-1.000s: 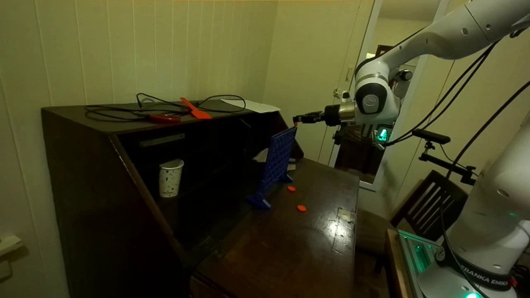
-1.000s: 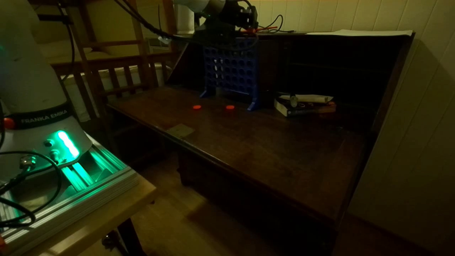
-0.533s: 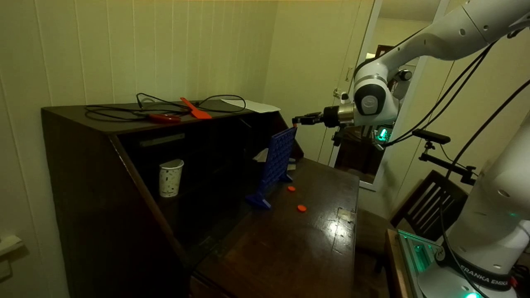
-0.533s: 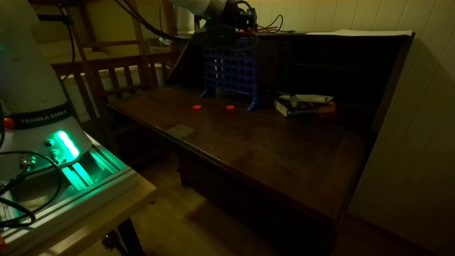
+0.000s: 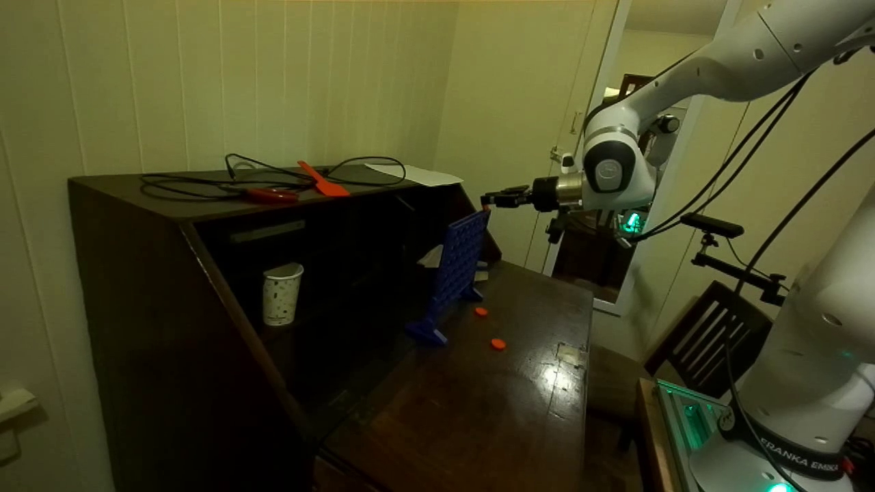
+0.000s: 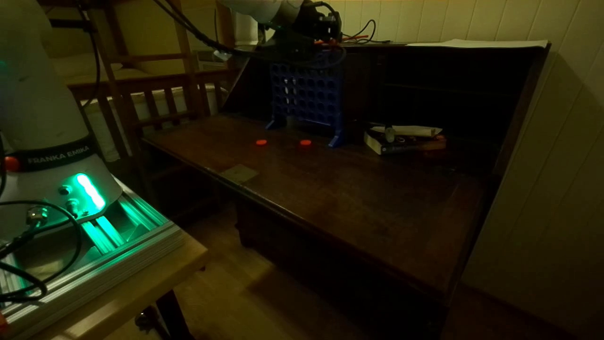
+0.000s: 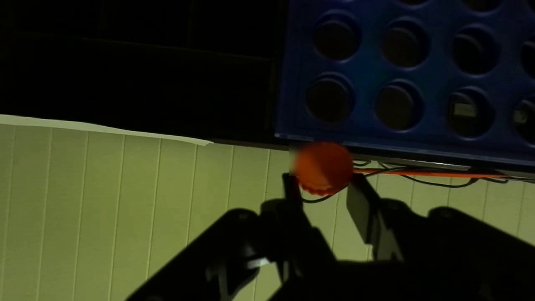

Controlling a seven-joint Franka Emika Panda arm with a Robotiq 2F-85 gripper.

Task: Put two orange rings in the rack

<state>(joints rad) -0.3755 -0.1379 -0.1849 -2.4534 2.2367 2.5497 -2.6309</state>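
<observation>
cup (image 5: pixel 281 301) inside cabinet (image 5: pixel 171 328) | spatula (image 5: pixel 331 189), paper (image 5: pixel 420 175) on top | book (image 6: pixel 408 145)

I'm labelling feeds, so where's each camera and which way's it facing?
An exterior view: off one end of the desk, looking along it; gripper and most of the arm show.
An exterior view: beside the base, facing the desk's front; base, arm and dim gripper show.
Wrist view: behind the fingers, upside down, facing the rack; fingers show, holding an orange ring.
Both exterior views share desk, rack and loose orange rings.

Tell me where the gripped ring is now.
In an exterior view, the ring is at the top right corner of the rack; in the wrist view, between the tips of the gripper, by the rack's lower left corner.
</observation>
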